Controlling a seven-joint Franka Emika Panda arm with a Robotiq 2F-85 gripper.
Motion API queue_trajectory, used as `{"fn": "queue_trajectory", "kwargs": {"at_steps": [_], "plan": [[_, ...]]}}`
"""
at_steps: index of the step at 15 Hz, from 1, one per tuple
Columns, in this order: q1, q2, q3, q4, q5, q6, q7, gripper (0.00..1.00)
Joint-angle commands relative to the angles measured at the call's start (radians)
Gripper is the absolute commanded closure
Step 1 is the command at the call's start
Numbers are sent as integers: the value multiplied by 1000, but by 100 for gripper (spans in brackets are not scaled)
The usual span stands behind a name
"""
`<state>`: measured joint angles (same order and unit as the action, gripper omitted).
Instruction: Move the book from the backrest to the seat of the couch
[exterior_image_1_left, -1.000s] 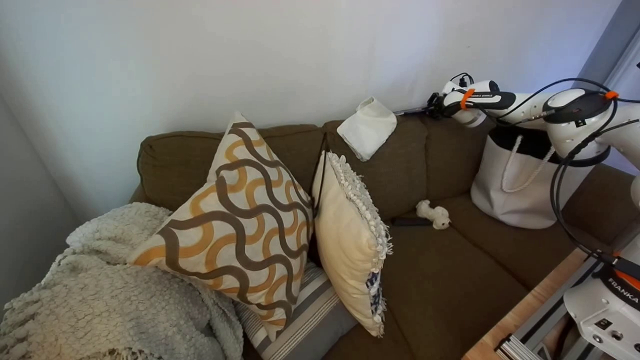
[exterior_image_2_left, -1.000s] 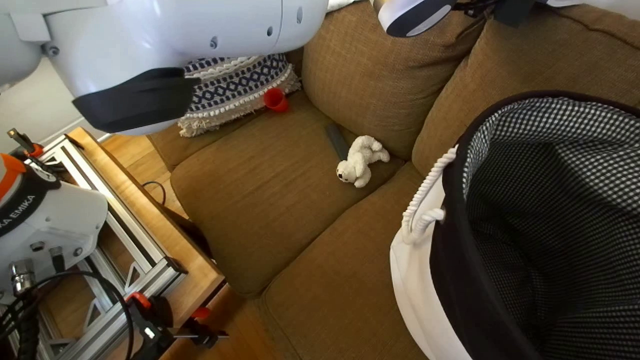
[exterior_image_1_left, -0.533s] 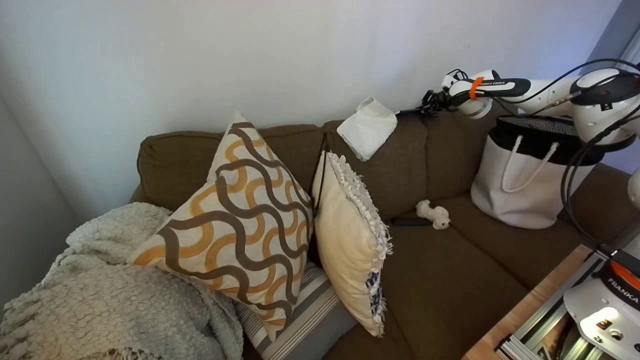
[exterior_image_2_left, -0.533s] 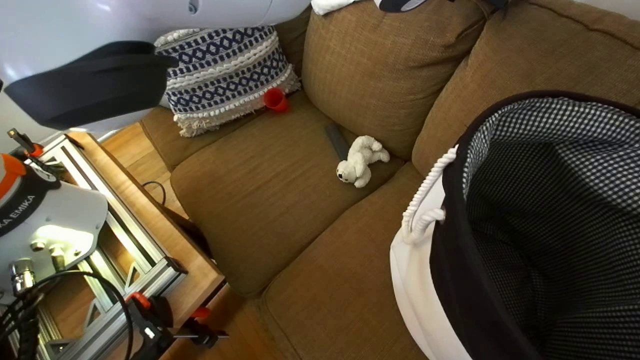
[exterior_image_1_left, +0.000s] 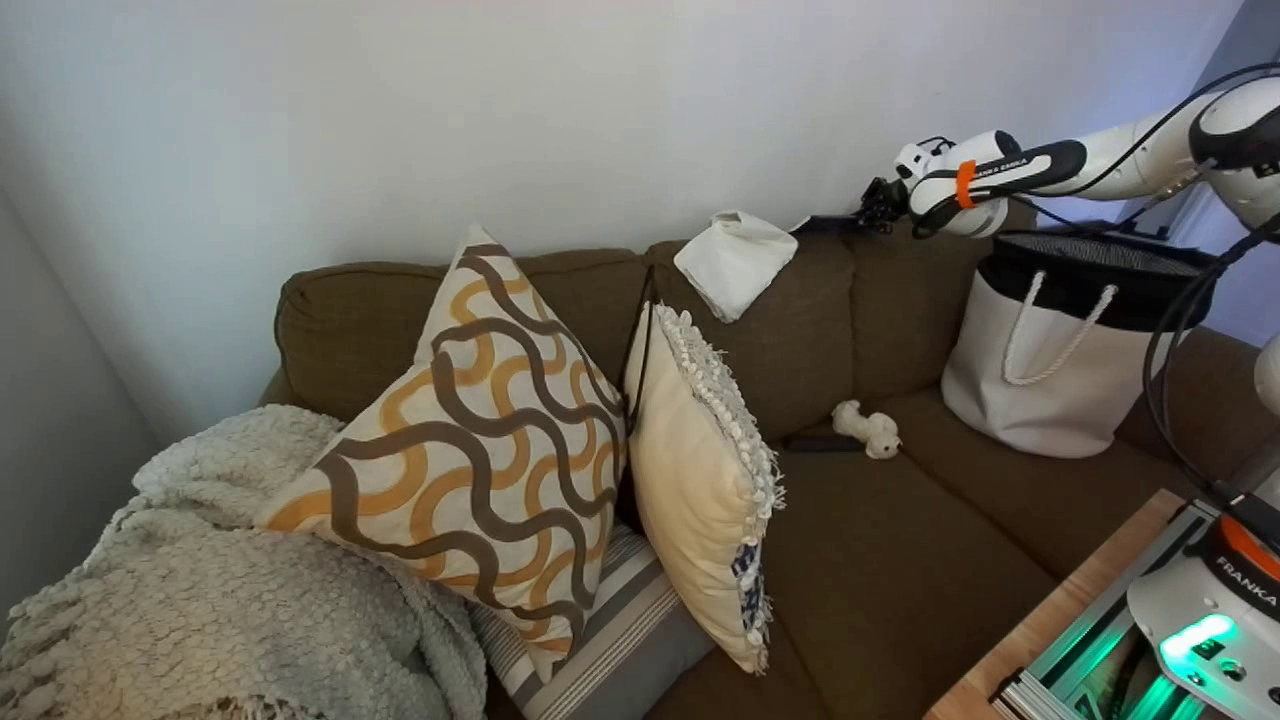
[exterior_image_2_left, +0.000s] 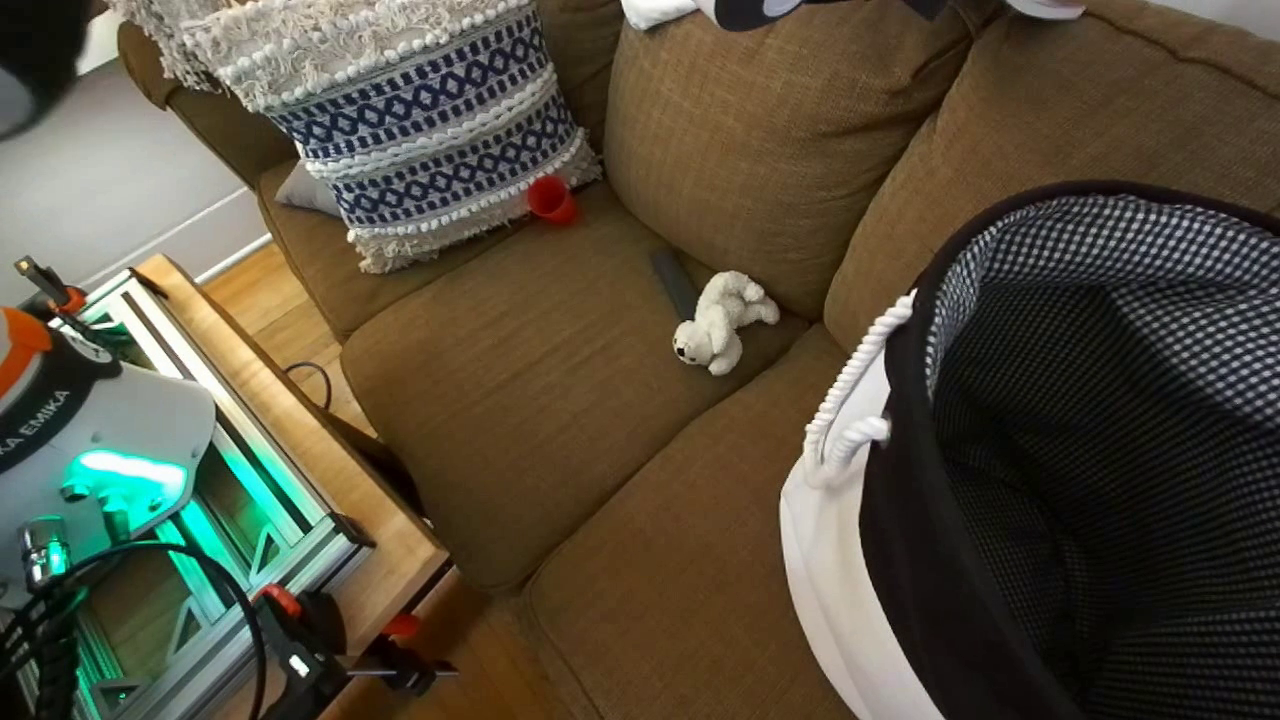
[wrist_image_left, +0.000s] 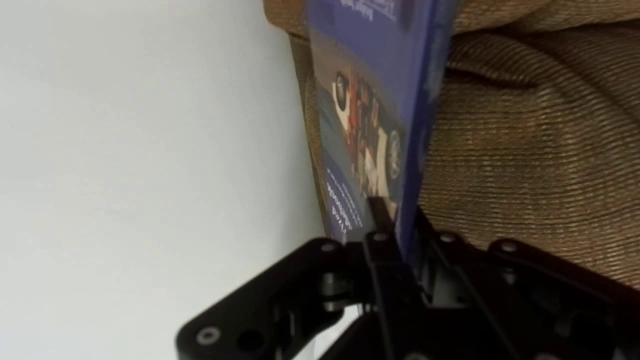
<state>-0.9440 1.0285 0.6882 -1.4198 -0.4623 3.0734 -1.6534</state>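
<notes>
Outstretched white arm (exterior_image_1_left: 1150, 165), sloping down to the wrist (exterior_image_1_left: 980, 195), black pincer (wrist_image_left: 401, 215) clamped to a narrow gap

The book (wrist_image_left: 367, 125) is bluish-purple with white lettering, the hand (wrist_image_left: 402, 222) black, the couch (exterior_image_2_left: 540, 370) olive-brown. One pillow (exterior_image_1_left: 500, 440) has brown and ochre waves over cream; the cushion (exterior_image_2_left: 430, 115), navy diamonds. The basket (exterior_image_1_left: 1060, 415) is white, black-rimmed, checked inside.

The arm (exterior_image_1_left: 1118, 145) is white — orange band (exterior_image_1_left: 966, 185), black panels (exterior_image_1_left: 1060, 165), black cables (exterior_image_1_left: 1152, 380) — its gripper (wrist_image_left: 402, 220) black, screw-studded.
</notes>
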Motion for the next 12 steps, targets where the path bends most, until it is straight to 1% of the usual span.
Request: {"fn": "queue_trajectory", "kwargs": {"at_steps": [1, 2, 3, 5, 8, 9, 10, 12], "plan": [[9, -223, -143, -251, 21, 107, 249, 97], [15, -262, -170, -300, 23, 151, 300, 97], [31, -307, -203, -350, 75, 199, 302, 97], [14, -373, -222, -456, 54, 292, 362, 97], [-17, -489, -235, -618, 51, 363, 416, 97], [5, -370, -215, -472, 36, 328, 369, 97], [1, -394, -220, -503, 36, 335, 375, 89], [6, -392, -219, -499, 36, 334, 375, 89]]}}
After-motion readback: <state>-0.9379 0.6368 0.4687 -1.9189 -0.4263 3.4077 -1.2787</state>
